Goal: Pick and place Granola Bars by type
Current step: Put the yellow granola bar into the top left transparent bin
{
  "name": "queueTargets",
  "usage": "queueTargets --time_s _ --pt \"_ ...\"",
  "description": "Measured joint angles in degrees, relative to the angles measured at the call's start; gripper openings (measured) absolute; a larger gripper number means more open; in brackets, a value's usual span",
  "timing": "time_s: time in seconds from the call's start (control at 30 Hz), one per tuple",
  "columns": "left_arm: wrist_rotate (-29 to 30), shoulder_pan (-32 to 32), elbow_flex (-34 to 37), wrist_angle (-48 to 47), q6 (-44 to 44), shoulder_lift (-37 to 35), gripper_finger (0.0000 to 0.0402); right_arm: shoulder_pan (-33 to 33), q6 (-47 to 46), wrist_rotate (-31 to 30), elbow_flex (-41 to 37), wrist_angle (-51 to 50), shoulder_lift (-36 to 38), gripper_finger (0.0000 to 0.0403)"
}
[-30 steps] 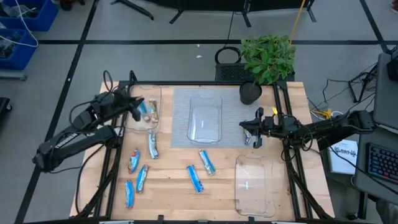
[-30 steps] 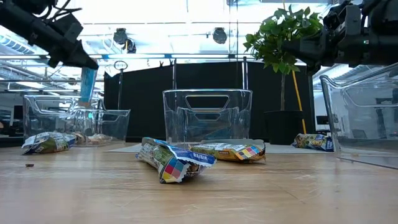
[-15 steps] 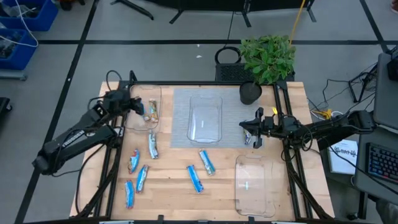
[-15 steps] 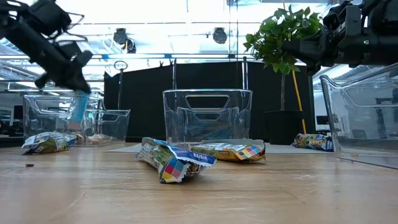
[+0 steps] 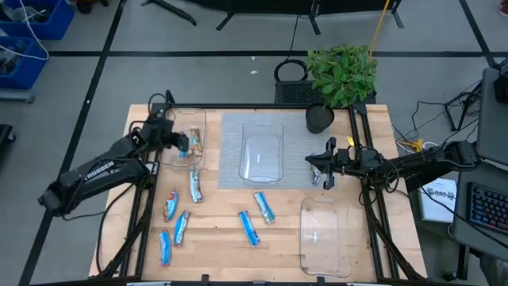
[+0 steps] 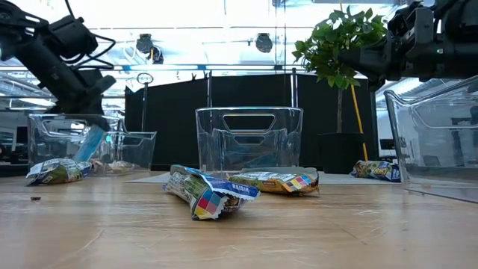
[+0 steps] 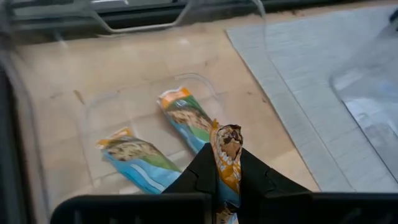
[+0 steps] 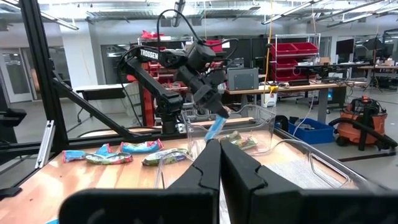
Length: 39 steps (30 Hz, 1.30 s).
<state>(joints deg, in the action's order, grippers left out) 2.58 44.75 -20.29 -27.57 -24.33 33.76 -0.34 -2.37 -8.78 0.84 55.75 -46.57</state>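
Two dark jointed arms, looping black cables, white lettering, black end effectors

Left tray (image 5: 168, 159): walls enclose two bars (image 7: 180, 115); access from above only. Centre tray (image 5: 263, 151) and plant pot (image 5: 319, 118) obstruct the rear table area. Bare wood between scattered front bars (image 5: 249, 228) permits passage

blue-and-orange granola bars (image 5: 256, 218), clear trays (image 5: 262, 152), grey mat (image 5: 231, 151), green plant (image 5: 342, 73)

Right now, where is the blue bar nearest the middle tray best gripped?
Grip the blue bar across its narrow middle, coming straight down from above: it lies flat and slanted on the table, touching nothing else, so close crosswise to its length.
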Motion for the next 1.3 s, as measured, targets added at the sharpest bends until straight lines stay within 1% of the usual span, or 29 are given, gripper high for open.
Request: queueTargets --time_s 0.2,0.27,0.47,0.97,1.03,1.1,1.3 --pt "0.03 -3.03 0.0 -0.7 -2.0 0.0 0.0027 0.02 0.0 0.0 0.0 -0.02 0.0 0.0001" --pt "0.94 -4.38 0.0 -1.6 -3.02 0.0 0.0034 0.0 0.0 0.0 0.0 -0.02 0.0 0.0001" --pt "8.22 -7.1 0.0 -3.04 -5.97 0.0 0.0045 0.01 0.0 0.0 0.0 -0.72 0.0 0.0002" --pt "7.8 -12.12 0.0 -1.97 -6.86 0.0 0.0053 0.02 0.0 0.02 -0.02 -1.16 0.0 0.0004" --pt "8.23 -12.55 0.02 -1.09 -6.2 0.0 0.0062 0.02 0.0 0.02 -0.04 -1.16 0.0 0.0004" --pt "9.19 -12.79 0.02 -0.13 -6.13 0.0 0.0081 0.01 0.0 0.02 -0.04 -1.18 0.01 0.0004" --pt "12.57 -12.76 0.02 1.12 -5.76 0.0 0.0163 0.01 0.0 0.04 -0.04 -1.2 0.01 0.0004"
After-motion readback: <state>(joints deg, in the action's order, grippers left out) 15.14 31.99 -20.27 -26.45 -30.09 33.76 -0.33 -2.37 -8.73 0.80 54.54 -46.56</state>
